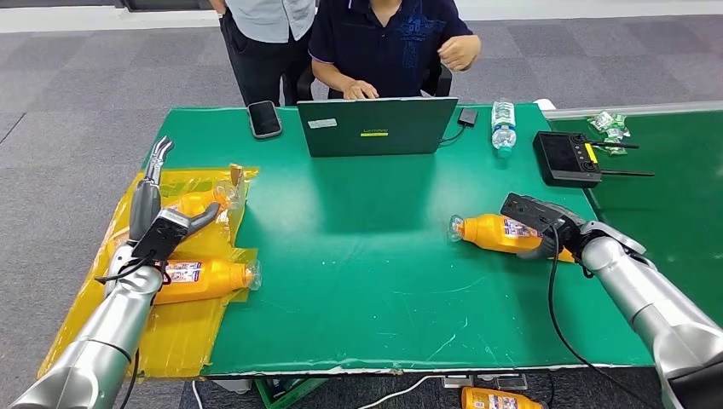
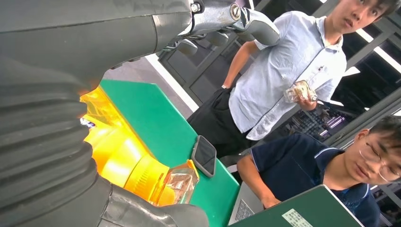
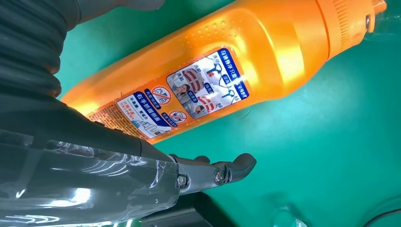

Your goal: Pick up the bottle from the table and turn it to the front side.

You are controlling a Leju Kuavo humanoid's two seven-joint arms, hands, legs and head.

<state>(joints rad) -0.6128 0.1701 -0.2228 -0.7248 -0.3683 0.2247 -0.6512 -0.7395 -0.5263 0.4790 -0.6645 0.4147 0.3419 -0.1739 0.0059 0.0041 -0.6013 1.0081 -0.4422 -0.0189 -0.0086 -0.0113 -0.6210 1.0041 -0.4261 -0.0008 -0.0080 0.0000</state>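
Bottle (image 1: 499, 233) lies on its side on the green bench (image 1: 367, 281), right of centre, cap toward the left, small-print label facing up. The right robot hand (image 1: 546, 223) is over its base end, fingers spread around the body; whether they already touch it I cannot tell. To do this well, close on the thick body clear of the label, lift level, then roll the wrist until the front face shows. The left robot hand (image 1: 158, 223) hovers open over bottles on the yellow bag (image 1: 183, 332), holding nothing.
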